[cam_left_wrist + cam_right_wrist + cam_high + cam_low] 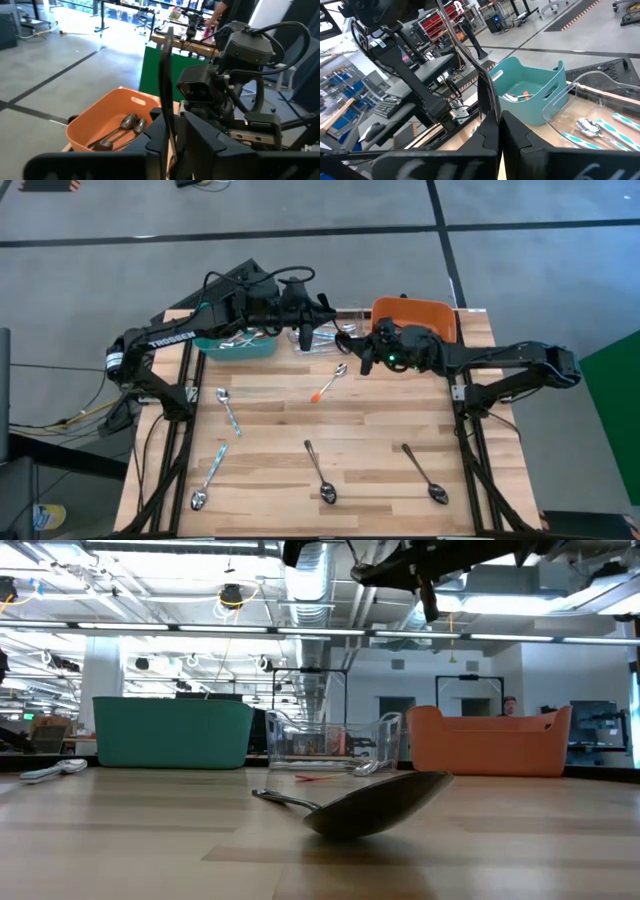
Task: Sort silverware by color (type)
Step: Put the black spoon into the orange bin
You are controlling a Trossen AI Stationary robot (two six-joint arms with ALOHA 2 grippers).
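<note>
Looking left to right: teal bin (236,344), then the left claw (322,310) over the clear bin (318,337), releasing a dark spoon handle (165,95). Right claw (352,350) was closed near the orange bin (440,317). Five spoons (320,472) lay loose on the surface (370,420).

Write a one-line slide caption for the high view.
Both grippers, left and right, meet above the clear bin, five spoons scattered on the table.
</note>
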